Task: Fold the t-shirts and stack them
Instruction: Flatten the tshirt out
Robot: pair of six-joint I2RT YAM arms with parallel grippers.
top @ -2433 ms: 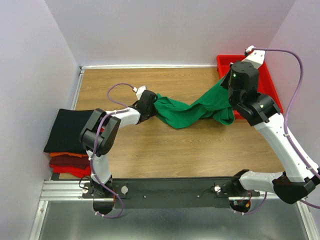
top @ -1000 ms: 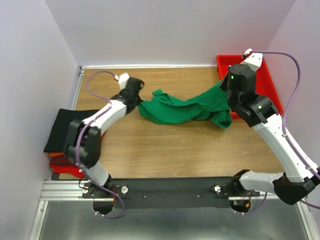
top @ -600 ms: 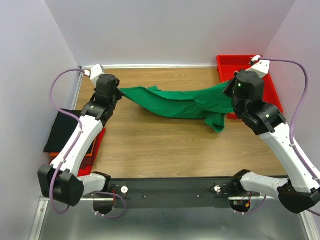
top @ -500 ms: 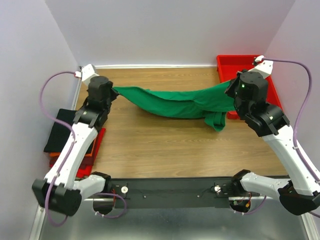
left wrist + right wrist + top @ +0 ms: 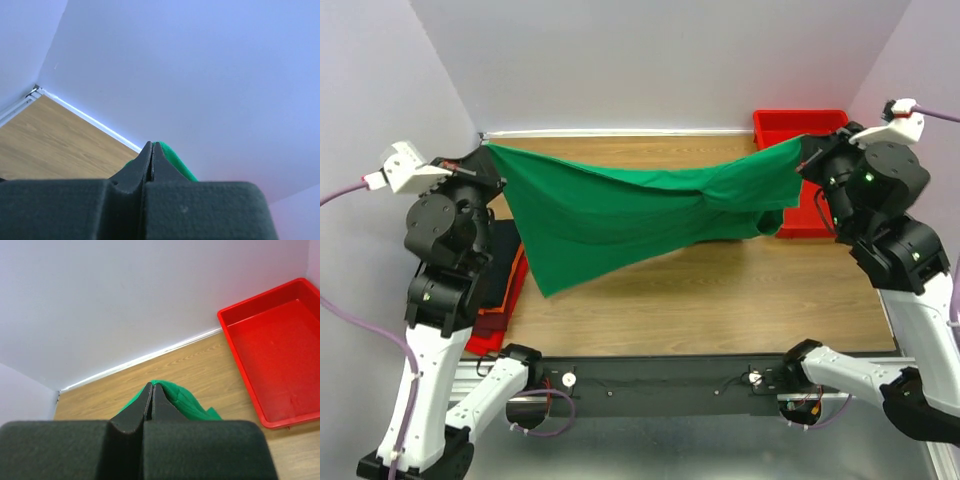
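Note:
The bright green t-shirt (image 5: 620,215) hangs spread in the air over the table, stretched between my two grippers. My left gripper (image 5: 486,150) is shut on its left corner near the back-left corner of the table. My right gripper (image 5: 803,143) is shut on the opposite corner beside the tray. In each wrist view the closed tips pinch green cloth: left gripper (image 5: 151,145) with the cloth (image 5: 175,162), right gripper (image 5: 151,385) with the cloth (image 5: 187,402). A folded black t-shirt (image 5: 502,262) tops a stack with a red one (image 5: 487,336) at the left edge, partly hidden by my left arm.
A rigid red plastic tray (image 5: 800,122) stands at the back right corner, and the right wrist view shows the tray (image 5: 275,345) with nothing in it. The wooden table (image 5: 720,290) is walled on three sides. The shirt's lower edge droops toward the table's front left.
Both arms have risen and swung apart. The green shirt went from a bunched, sagging length to a sheet stretched in the air between the grippers.

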